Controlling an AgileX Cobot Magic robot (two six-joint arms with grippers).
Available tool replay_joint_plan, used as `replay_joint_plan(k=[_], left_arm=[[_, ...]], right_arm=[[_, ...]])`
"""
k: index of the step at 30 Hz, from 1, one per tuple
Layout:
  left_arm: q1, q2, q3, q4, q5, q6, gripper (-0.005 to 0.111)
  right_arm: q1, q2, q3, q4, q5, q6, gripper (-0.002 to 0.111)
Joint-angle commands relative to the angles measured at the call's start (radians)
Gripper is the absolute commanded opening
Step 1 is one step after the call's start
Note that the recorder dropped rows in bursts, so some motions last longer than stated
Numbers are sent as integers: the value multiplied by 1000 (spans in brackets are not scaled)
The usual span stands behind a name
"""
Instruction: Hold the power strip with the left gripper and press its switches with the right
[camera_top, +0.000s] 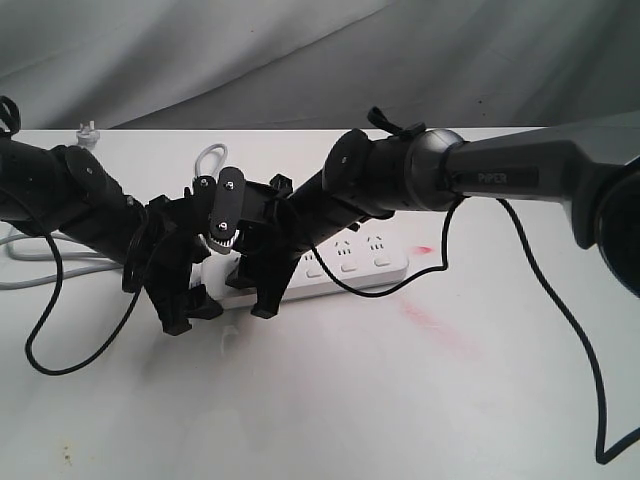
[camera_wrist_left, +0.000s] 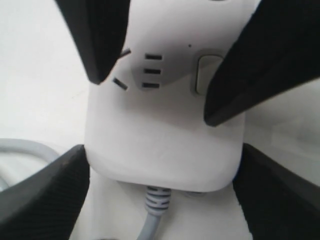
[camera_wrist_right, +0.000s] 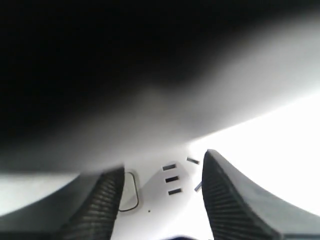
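1. Closest in the exterior view is the grey PIPER-lettered link of the right arm, angled in from the right toward the middle. A loose black cable is hung below it.
2. Flat on the white surface, about mid-scene, the power strip is laid crosswise. Its cord end is hidden under both hands. Three sockets with their switches are exposed on the right.
3. Left hand is set astride the strip's cord end. One finger is seated against each long side, so the strip is gripped across its width.
4. Right hand is partly open with nothing held. It is positioned over the end socket, just beside the left hand.
5. One right finger is seen overlapping the edge of the end switch in the left wrist view. Contact can't be confirmed.
6. Grey cord is run out of the strip's end between the left fingers. It is looped on the surface at far left, and the plug is near the back edge.
7. Red smears are seen on the surface just right of the strip.
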Motion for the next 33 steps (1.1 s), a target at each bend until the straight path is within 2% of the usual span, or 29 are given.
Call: replay_joint_plan(k=[1, 13, 23, 33], left_arm=[[2, 1, -2, 15, -21, 5, 65], [2, 1, -2, 15, -21, 5, 65], [2, 1, -2, 15, -21, 5, 65], [2, 1, -2, 15, -21, 1, 65]], right_arm=[[-20, 55, 30, -105, 27, -14, 47], [-24, 89, 30, -100, 13, 17, 47], [-48, -74, 30, -88, 29, 42, 47], [-69, -96, 30, -109, 45, 42, 47]])
